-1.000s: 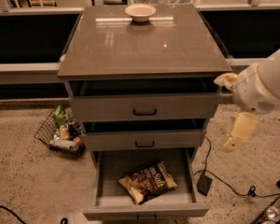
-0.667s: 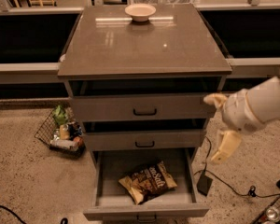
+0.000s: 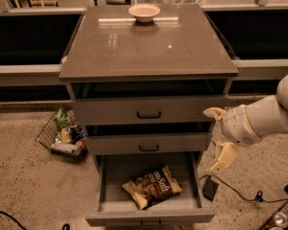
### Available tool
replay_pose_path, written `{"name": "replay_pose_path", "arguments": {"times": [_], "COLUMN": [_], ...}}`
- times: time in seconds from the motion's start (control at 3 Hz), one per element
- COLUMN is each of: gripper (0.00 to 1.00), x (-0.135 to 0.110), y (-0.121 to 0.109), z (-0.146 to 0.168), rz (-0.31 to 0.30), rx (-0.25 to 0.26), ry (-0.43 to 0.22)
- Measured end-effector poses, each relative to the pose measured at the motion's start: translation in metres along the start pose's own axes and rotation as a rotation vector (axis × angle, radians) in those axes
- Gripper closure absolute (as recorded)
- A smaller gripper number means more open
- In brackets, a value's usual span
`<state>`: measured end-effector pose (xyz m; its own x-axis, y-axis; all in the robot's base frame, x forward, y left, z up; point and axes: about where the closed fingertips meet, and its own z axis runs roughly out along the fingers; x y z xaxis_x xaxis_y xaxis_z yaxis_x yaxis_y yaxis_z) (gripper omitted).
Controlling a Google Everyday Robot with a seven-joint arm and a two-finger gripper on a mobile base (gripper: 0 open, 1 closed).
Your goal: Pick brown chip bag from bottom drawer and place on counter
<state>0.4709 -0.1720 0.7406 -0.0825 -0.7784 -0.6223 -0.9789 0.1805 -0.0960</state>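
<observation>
The brown chip bag (image 3: 152, 186) lies flat in the pulled-out bottom drawer (image 3: 149, 213), slightly right of its middle, with white lettering facing up. The glossy grey-brown counter (image 3: 149, 47) tops the cabinet. My gripper (image 3: 217, 135) hangs at the cabinet's right side, level with the middle drawer, above and to the right of the bag and apart from it. Its two cream fingers (image 3: 224, 156) stand wide apart and hold nothing.
A pale bowl (image 3: 144, 12) sits at the back of the counter. The two upper drawers (image 3: 149, 112) stand slightly ajar. A wire basket of items (image 3: 62, 135) sits on the floor to the left. A dark block and cable (image 3: 210, 188) lie on the floor at right.
My arm has moved left and downward, from beside the top drawer toward the cabinet's right edge near the middle drawer. The chip bag has not moved.
</observation>
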Motion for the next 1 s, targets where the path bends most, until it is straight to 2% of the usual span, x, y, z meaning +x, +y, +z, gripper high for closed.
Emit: {"name": "replay_pose_path", "arguments": {"times": [0.33,0.67,1.0], "gripper": [0.0,0.0,0.0], "x": [0.006,0.03,0.063], "y": [0.002,0.008,0.013], "z": [0.014,0.057,0.105], "rz": [-0.011,-0.054,-0.067], "rx": [-0.03,-0.065,-0.086], "ry": [-0.026,-0.027,-0.067]}}
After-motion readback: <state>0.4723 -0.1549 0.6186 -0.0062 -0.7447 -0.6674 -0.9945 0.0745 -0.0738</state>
